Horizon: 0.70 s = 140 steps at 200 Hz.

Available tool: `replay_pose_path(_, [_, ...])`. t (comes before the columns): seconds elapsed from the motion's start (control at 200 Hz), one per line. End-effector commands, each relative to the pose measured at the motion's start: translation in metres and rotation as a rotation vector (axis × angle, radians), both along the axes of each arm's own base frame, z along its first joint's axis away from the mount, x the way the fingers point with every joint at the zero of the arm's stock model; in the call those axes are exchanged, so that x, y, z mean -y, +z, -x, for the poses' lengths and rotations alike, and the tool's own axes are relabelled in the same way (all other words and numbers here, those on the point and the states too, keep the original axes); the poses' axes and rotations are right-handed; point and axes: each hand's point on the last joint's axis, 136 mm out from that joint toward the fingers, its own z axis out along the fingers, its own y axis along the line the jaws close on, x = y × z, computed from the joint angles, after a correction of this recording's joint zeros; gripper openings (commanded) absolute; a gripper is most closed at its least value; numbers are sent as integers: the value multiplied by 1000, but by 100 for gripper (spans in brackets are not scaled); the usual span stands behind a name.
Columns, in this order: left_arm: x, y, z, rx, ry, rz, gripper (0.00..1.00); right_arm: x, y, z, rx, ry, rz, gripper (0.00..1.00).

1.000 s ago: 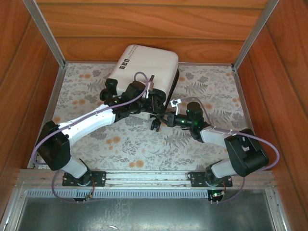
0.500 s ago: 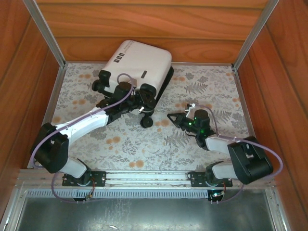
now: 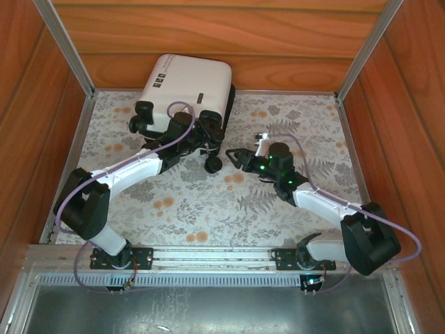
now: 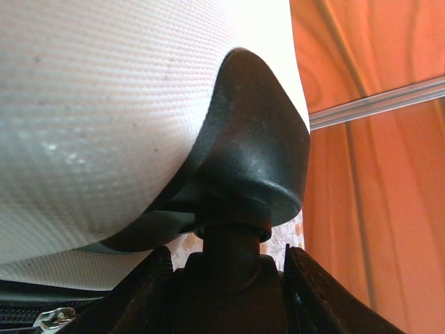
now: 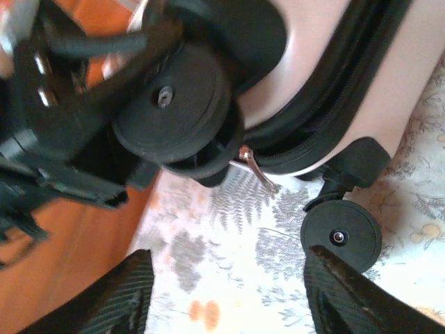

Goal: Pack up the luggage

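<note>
White suitcase [image 3: 184,87] sits upper left of centre in the overhead view, against the wooden back wall [image 3: 278,42]. Left gripper [image 4: 226,278] clamps one caster stem [image 4: 233,240]. Right gripper [image 5: 226,264] hangs near a wheel [image 5: 341,236], jaws spread, holding nothing.

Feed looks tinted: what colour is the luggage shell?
White; the luggage shows best in the top external view.

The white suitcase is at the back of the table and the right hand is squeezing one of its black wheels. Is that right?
No. The right hand is open and squeezes nothing: the right wrist view shows its fingers apart above the flowery table, the nearest wheel ahead of them, untouched. The suitcase is white and at the back of the table.
</note>
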Motion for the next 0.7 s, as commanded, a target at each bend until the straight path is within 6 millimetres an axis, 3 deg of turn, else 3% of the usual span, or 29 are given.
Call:
replay_pose_path(0.0, [1, 19, -14, 28, 68, 31, 0, -12, -35, -1, 184, 21, 260, 66])
replay_pose_path(0.095, [0, 19, -15, 27, 78, 34, 0, -29, -39, -2, 336, 3, 306, 67])
replay_pose_path(0.275, [-3, 14, -12, 16, 82, 23, 0, -43, -47, -22, 383, -31, 282, 67])
replay_pose_path(0.4, [-3, 9, -9, 5, 74, 17, 0, -43, -49, -37, 316, -39, 220, 69])
replay_pose_path(0.42, [-4, 8, -9, 4, 74, 16, 0, -42, -63, -40, 271, -35, 222, 69])
replay_pose_path(0.485, [-4, 6, -7, -1, 71, 15, 0, -41, -67, -47, 202, -22, 162, 70])
replay_pose_path(0.695, [-3, 4, -6, -6, 62, 12, 0, -55, -59, -53, 206, 109, 11, 70])
